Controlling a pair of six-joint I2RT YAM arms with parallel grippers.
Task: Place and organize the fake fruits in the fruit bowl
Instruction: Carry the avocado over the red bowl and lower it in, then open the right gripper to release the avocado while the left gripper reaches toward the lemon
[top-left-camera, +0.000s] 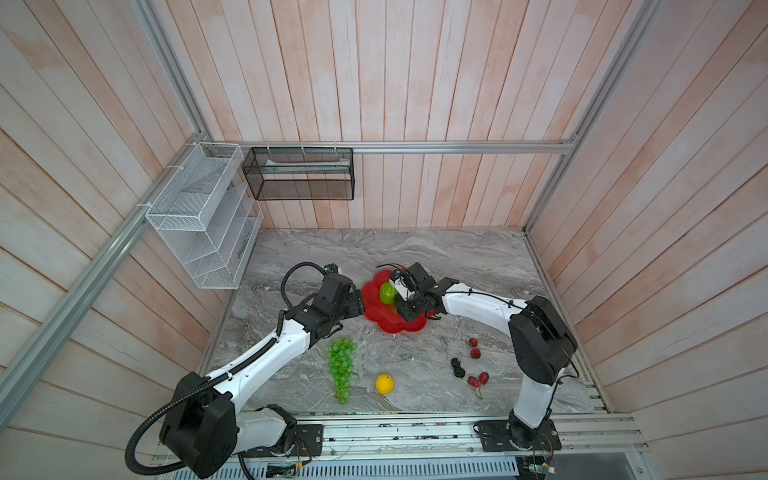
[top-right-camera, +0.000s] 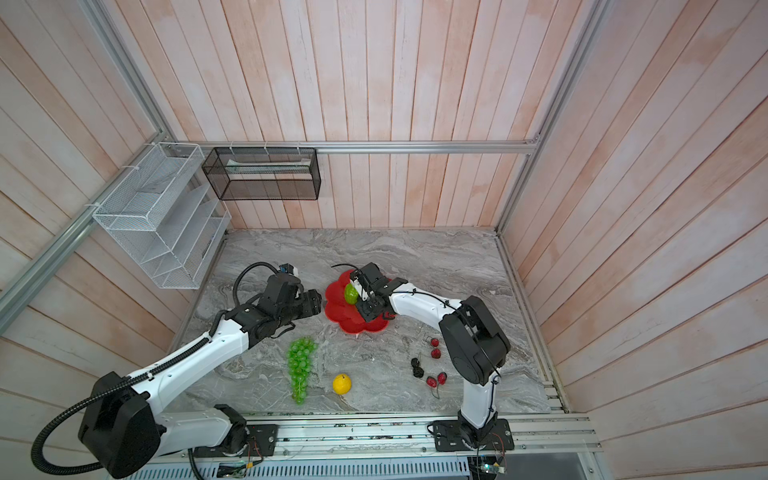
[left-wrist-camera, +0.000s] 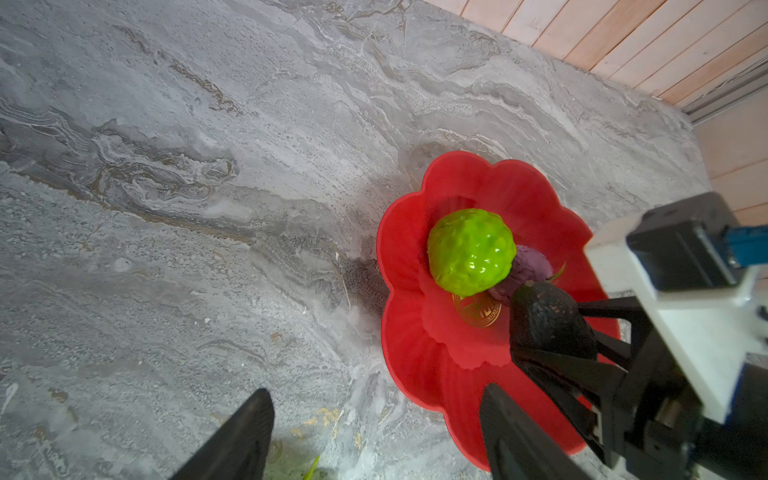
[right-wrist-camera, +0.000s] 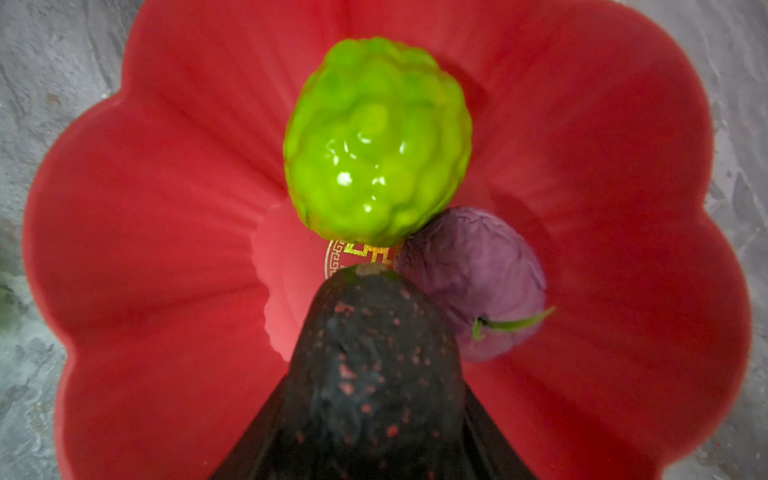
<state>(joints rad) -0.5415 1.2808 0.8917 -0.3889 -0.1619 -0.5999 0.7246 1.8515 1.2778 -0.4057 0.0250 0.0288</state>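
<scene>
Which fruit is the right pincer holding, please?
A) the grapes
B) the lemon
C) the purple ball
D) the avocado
D: the right pincer is shut on the dark avocado over the bowl. The lemon and grapes lie outside it, and the purple ball sits free in the bowl.

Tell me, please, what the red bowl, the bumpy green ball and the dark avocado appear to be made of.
Red bowl: probably moulded plastic, smooth soft sheen, printed gold emblem.
Bumpy green ball: likely hard glossy plastic, with sharp white highlights.
Dark avocado: seemingly foam or matte plastic, dull pebbled skin with reddish flecks.
</scene>
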